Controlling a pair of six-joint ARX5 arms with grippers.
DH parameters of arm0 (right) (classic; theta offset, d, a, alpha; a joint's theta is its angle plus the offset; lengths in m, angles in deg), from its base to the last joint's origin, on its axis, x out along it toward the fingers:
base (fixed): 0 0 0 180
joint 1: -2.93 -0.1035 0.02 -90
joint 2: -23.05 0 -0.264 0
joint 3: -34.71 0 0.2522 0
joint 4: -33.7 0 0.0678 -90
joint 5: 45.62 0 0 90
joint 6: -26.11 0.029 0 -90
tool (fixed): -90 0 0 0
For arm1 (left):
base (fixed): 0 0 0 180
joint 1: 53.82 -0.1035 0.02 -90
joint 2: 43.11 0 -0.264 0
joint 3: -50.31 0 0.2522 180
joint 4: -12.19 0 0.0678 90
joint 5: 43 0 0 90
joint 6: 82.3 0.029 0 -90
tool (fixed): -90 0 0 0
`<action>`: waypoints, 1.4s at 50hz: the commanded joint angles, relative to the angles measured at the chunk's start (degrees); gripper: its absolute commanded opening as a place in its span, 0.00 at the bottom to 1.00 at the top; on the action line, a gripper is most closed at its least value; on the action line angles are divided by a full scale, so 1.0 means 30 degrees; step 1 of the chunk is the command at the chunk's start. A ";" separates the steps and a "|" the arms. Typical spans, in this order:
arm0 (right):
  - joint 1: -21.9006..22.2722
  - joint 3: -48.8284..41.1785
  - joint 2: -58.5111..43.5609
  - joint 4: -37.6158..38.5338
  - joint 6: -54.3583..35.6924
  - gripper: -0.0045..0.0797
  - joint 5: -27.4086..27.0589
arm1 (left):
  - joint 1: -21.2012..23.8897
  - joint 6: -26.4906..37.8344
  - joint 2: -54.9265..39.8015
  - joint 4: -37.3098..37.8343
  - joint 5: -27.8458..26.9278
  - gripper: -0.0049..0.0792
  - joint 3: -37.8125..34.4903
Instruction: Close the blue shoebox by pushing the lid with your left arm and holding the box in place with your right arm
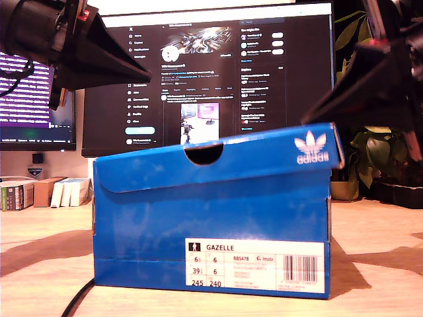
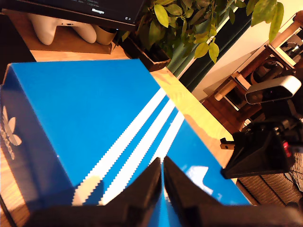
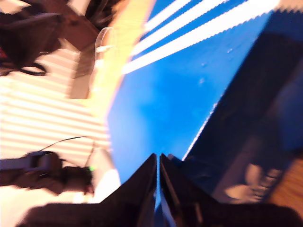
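In the exterior view, the blue shoebox [image 1: 211, 224] stands at the centre of the frame on the tabletop [image 1: 380, 231], label end toward the camera. Its lid [image 1: 218, 162] is not seated. It lies low at the frame's left and is raised at the right, where the white logo sits. Two dark end effectors hang at the upper left [image 1: 99, 56] and upper right [image 1: 370, 86], the left one clear of the box, the right one's tip at the lid's raised end. Which is first and which second cannot be settled here.

In the first wrist view, the first end effector [image 2: 162, 166] is seen with its fingers drawn together on nothing. It is poised over the striped top of the lid [image 2: 94, 118], and contact cannot be judged. The other arm [image 2: 265, 146] appears at the frame's right edge, and a plant [image 2: 189, 23] is seen beyond the box.

In the second wrist view, which is blurred, the second end effector [image 3: 157, 158] is likewise closed and empty above the lid [image 3: 165, 104].

The step is judged best done if the box body is braced first, so that it is not slid across the tabletop. The raised end should then be pressed straight down with the flat of closed fingers. Pressure is best kept near that end's edge, so that the flap is guided outside the wall rather than buckled.
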State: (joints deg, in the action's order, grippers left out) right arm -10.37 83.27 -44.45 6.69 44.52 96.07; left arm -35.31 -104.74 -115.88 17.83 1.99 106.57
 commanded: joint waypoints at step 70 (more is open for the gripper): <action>0.0262 0.1086 0.4160 0.2521 -0.7169 0.04 -1.3238 | -0.5217 0.6353 0.8859 0.6615 0.6994 0.04 0.0160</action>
State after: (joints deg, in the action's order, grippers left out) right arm -10.37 85.55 -33.61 13.64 24.85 57.73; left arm -50.61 -87.34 -89.37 35.41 21.77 106.65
